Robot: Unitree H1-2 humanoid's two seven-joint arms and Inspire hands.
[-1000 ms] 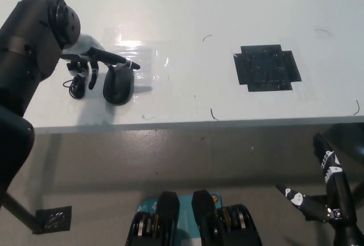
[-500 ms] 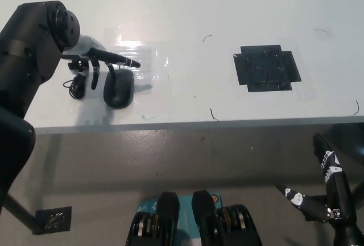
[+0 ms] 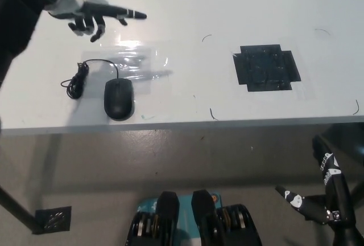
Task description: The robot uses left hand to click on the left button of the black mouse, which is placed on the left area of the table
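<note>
With the matte black oval mouse [image 3: 118,98] lying near the left front edge of the white surface [image 3: 187,12], the white left robot hand [image 3: 94,17] hung well beyond it, empty, forefinger extended, withdrawing after the press on the left button.

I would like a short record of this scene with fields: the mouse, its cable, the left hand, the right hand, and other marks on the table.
mouse: black mouse near the table's front edge, left area, no longer touched
cable: cable coiled left of the mouse
left hand: left hand raised above the table, beyond the mouse, one finger pointing right, others curled
right hand: right hand low at bottom right, off the table
other marks: black tape patch on the right area
</note>
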